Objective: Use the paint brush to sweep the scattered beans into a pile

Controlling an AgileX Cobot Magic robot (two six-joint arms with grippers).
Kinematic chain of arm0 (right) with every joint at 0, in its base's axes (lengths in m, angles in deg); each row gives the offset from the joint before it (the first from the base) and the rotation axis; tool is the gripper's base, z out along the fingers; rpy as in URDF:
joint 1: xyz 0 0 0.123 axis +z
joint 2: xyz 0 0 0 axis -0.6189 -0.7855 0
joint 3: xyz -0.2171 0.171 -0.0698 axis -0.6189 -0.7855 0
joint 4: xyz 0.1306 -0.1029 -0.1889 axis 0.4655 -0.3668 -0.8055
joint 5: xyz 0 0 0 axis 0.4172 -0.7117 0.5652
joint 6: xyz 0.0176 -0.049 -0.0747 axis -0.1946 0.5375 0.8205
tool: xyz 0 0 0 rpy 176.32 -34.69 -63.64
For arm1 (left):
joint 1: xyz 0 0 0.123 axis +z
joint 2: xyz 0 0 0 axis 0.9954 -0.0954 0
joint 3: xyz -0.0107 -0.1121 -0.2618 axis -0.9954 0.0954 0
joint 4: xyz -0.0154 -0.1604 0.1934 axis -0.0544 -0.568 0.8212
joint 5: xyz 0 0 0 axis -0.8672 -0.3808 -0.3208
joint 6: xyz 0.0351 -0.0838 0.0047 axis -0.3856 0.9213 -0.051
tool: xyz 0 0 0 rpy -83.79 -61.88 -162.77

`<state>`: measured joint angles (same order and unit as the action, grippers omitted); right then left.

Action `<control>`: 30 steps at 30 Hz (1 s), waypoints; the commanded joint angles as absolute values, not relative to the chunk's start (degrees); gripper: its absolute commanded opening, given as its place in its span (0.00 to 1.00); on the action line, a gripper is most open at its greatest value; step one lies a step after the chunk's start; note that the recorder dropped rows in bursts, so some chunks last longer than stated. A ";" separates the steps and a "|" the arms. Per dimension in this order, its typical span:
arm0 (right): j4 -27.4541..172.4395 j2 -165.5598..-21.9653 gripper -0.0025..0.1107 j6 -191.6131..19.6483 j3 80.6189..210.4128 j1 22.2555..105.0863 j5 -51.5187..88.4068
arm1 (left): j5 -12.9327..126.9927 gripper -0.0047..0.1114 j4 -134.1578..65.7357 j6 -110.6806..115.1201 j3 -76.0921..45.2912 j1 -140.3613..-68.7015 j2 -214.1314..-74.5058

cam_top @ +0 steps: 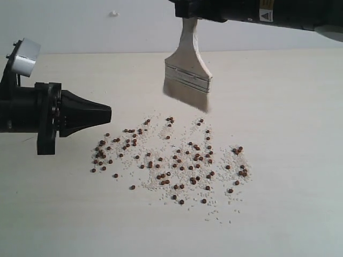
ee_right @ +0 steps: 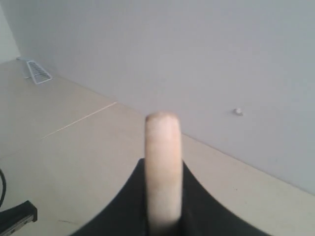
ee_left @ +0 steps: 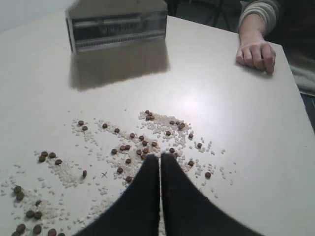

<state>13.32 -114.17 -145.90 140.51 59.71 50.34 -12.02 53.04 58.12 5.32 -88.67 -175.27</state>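
Observation:
Dark reddish-brown beans (cam_top: 177, 160) lie scattered among white grains across the middle of the pale table (cam_top: 289, 203). The paint brush (cam_top: 187, 75) hangs bristles-down above the far side of the scatter, clear of the surface. My right gripper (cam_top: 187, 13) is shut on its wooden handle (ee_right: 162, 172) at the top edge of the exterior view. My left gripper (cam_top: 110, 113) hovers at the left side of the beans (ee_left: 142, 142), jaws pressed together with nothing between them (ee_left: 160, 157). The brush's ferrule and bristles (ee_left: 118, 54) show beyond the scatter in the left wrist view.
White rice-like grains (cam_top: 161, 184) are mixed through the beans. A person's hand (ee_left: 256, 51) rests on the far table edge in the left wrist view. A small white object (ee_right: 38, 72) shows beyond the table in the right wrist view.

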 commanded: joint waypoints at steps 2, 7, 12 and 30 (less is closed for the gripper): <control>26.01 -109.86 0.02 -140.38 134.91 59.36 48.52 | -12.93 0.04 52.13 64.15 5.79 -87.04 -174.25; 40.96 -105.57 0.02 -124.77 127.45 59.36 48.52 | -12.63 0.04 46.49 66.67 9.98 -80.40 -168.32; 51.34 -103.42 0.02 -116.79 120.59 59.36 52.73 | -7.50 0.04 32.66 65.69 18.80 -73.38 -158.96; 60.13 -103.28 0.02 -107.36 110.05 59.57 62.23 | 32.87 0.04 -10.16 44.14 42.82 -70.16 -106.94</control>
